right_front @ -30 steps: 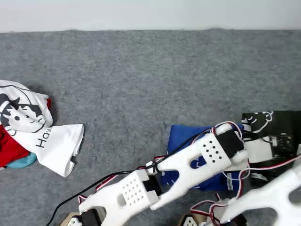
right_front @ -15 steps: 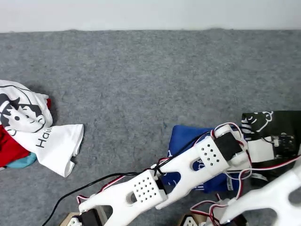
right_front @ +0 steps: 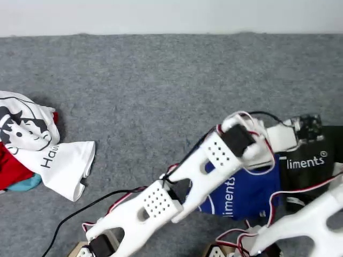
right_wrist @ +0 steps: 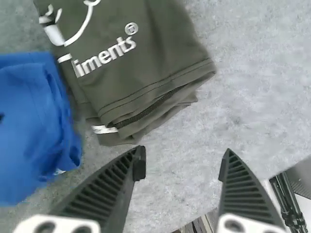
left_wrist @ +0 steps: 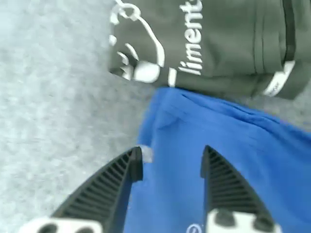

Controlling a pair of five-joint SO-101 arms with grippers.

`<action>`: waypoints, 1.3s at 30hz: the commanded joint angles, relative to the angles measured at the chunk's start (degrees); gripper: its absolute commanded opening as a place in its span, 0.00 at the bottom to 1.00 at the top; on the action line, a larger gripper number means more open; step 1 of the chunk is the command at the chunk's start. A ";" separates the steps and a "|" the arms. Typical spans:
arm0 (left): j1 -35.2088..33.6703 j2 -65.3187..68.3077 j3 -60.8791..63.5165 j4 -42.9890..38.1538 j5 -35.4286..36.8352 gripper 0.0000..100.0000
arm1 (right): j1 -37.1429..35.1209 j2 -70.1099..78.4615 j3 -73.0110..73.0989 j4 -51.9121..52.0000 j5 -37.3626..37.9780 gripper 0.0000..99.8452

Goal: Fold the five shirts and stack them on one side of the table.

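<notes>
Grey table (right_front: pixel 134 96) held a blue shirt (left_wrist: pixel 233 145) against a folded dark shirt (right_wrist: pixel 131 63). Left gripper (left_wrist: pixel 171 160) stood open over the blue shirt; right gripper (right_wrist: pixel 184 162) was open beside the dark shirt.

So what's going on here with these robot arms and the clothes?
Two robot arms are folding shirts on a grey table. A folded dark shirt lies at one side, with a blue shirt next to it. The left gripper hangs open just over the blue shirt; the right gripper is open beside the dark shirt. Across the table, a white shirt, red shirt and teal shirt lie heaped.
</notes>
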 commanded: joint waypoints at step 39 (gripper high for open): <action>-11.34 -7.03 -3.30 0.97 0.53 0.20 | -41.71 35.30 31.21 -34.07 -7.91 0.23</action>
